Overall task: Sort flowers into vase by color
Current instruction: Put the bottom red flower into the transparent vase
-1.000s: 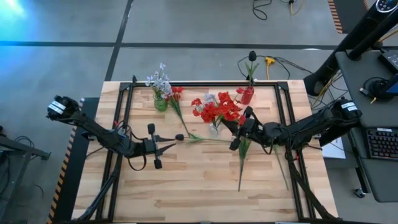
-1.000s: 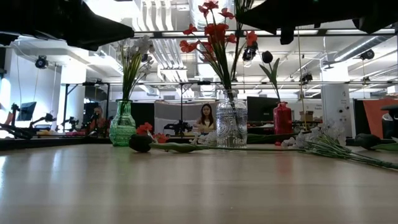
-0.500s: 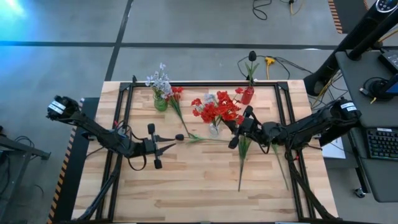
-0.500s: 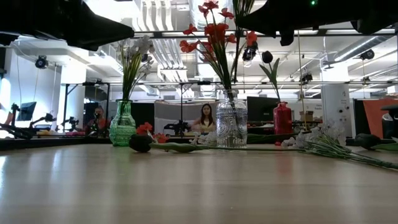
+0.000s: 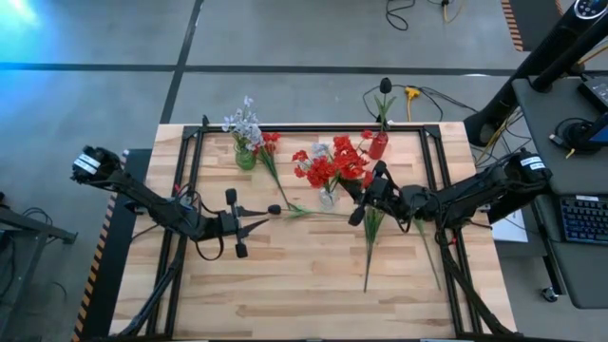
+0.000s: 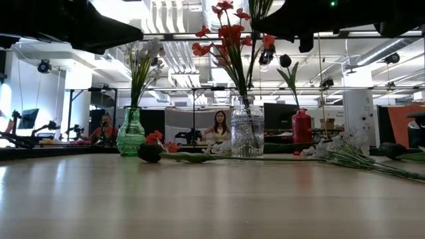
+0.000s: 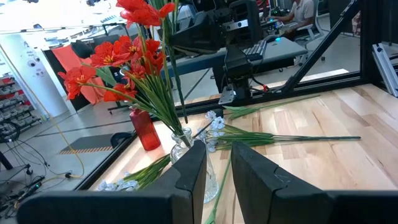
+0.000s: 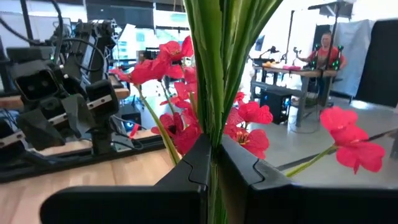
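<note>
Red flowers (image 5: 332, 169) stand in the clear vase (image 5: 328, 198) at the table's middle. My right gripper (image 5: 361, 197) hovers just right of that vase, shut on a red spray's green stems (image 8: 214, 93). The green vase (image 5: 245, 158) holds pale flowers, and the red vase (image 5: 378, 145) holds a dark one. A dark-headed flower (image 5: 275, 209) lies on the table, as do a red one (image 5: 270, 142) and a pale spray (image 7: 214, 121). My left gripper (image 5: 264, 224) hangs open above the table, left of the dark blossom, holding nothing. My right gripper pinches the bundle of green stems (image 8: 214, 134) between its two fingers, below the red blossoms. The fingers come roughly level from the table's right and lie across the stems. The spray stands upright, blossoms up, over the clear vase (image 6: 247, 133); its lower end is hidden.
Loose green stems (image 5: 369, 249) lie on the table right of centre, under my right arm. A black frame (image 5: 313, 128) borders the table. Bare wood (image 5: 285, 285) fills the near half. A seated person (image 6: 218, 126) shows in the room beyond.
</note>
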### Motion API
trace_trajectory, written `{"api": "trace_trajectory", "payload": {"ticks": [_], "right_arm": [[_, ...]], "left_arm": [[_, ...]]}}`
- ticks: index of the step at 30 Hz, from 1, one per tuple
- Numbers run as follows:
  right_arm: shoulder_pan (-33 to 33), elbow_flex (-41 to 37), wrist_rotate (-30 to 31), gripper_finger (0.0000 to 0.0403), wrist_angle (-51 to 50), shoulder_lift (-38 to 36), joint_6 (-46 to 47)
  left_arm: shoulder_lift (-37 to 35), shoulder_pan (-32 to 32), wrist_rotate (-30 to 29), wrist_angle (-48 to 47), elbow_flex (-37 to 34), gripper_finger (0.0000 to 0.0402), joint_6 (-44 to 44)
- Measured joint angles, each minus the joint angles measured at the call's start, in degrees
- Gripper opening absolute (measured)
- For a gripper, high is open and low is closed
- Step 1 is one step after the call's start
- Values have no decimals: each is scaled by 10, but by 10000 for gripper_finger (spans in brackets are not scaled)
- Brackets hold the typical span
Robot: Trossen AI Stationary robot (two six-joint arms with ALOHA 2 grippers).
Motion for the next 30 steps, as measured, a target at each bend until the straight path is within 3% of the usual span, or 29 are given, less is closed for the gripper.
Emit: {"api": "trace_trajectory", "payload": {"ticks": [30], "right_arm": [[0, 25, 2, 13, 14, 70, -38]], "left_arm": [[0, 0, 0, 0, 0, 58, 0]]}}
